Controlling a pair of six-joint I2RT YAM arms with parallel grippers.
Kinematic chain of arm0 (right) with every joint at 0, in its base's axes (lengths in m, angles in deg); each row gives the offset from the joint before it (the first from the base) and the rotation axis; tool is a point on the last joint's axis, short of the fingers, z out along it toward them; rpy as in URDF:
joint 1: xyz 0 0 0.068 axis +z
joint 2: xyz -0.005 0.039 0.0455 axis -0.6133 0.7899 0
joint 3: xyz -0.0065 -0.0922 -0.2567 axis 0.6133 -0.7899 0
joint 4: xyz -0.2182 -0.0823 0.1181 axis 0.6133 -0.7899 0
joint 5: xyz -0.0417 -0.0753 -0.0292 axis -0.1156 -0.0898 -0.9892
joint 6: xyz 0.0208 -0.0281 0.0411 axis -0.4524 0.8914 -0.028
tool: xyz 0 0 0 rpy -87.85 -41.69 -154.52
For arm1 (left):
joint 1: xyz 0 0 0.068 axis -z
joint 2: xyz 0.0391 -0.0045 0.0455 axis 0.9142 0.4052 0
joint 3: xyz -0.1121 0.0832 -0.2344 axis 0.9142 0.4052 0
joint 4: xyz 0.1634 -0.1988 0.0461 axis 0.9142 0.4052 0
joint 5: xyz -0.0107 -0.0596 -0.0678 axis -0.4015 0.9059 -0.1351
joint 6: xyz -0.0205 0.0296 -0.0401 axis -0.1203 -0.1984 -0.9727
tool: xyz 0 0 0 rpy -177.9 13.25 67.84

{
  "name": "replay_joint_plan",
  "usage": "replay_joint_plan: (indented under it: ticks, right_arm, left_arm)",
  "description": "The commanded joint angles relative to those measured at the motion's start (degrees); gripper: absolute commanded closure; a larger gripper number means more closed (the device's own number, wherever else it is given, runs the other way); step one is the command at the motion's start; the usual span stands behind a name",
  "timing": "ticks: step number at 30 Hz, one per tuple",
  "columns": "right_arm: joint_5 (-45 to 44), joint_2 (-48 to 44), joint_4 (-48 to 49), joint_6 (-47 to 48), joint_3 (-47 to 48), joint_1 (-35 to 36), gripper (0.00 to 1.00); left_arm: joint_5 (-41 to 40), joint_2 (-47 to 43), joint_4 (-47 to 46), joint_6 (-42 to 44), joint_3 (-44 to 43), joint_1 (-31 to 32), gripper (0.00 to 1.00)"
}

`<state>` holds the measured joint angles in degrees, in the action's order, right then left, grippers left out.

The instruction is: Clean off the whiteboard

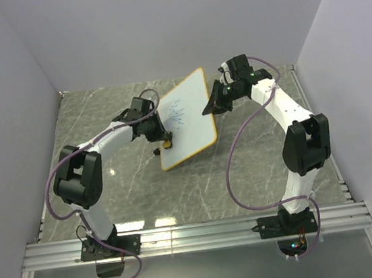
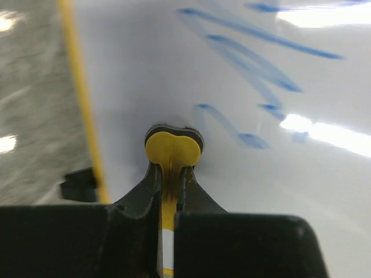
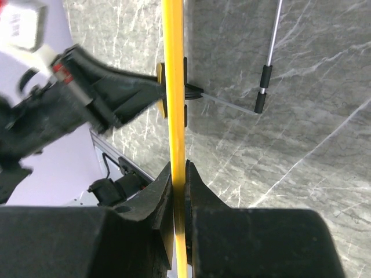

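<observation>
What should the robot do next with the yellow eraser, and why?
Probably slide the left hand with the eraser sideways onto the nearest blue scribbles. The eraser seems pressed against a clean part of the whiteboard, the marks lie just beside it, and the right hand grips the board's edge.

Shows white on the whiteboard, with blue scribbles and an orange-yellow rim. Reads grey marble, white-veined, on the bench. Appears yellow over black on the eraser; black on left claw and right claw.
</observation>
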<state>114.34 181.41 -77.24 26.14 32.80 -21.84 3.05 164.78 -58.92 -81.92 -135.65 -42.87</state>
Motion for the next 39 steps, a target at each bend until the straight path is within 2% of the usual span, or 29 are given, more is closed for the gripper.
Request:
replay_joint_plan:
  ticks: [1, 5, 10, 13, 21, 27, 31, 37, 39]
  right_arm:
    - [-0.57, -0.33, -1.21, 2.73, 1.35, 0.71, 1.00]
    - [-0.04, -0.60, -0.51, 2.38, 0.47, 0.71, 1.00]
    - [0.13, -1.12, 0.19, 1.85, -1.11, 0.80, 1.00]
    - [-0.13, -1.65, 0.20, 1.76, -1.29, 0.80, 1.00]
    - [-1.01, -2.79, 0.02, 1.50, -1.99, 0.80, 1.00]
    - [-0.83, -2.53, 0.63, 0.71, -2.43, 0.71, 1.00]
    - [-0.13, -2.18, 0.99, 0.44, -2.70, 0.80, 1.00]
    - [-0.04, -2.35, 1.25, 0.71, -3.66, 0.89, 1.00]
    - [-0.04, -2.44, 1.34, 0.62, -3.84, 0.97, 1.00]
  left_arm:
    - [7.86, 0.84, -1.55, -1.69, -6.19, 7.97, 1.00]
    - [9.88, 1.71, -0.77, -2.31, -13.56, 12.01, 1.00]
    - [10.76, 5.31, 0.38, -3.36, -17.63, 10.18, 1.00]
    - [10.24, 6.81, -0.14, -3.54, -15.53, 6.76, 1.00]
    - [7.51, 8.31, -2.26, -2.58, -2.26, -0.98, 1.00]
    - [5.49, 7.08, -1.29, -0.21, -1.28, -0.29, 1.00]
    - [5.40, 6.99, 2.31, 0.76, -8.29, 4.53, 1.00]
    - [10.23, 10.15, 6.27, -0.46, -29.10, 9.64, 1.00]
    - [10.59, 12.25, 7.05, -1.08, -32.20, 9.82, 1.00]
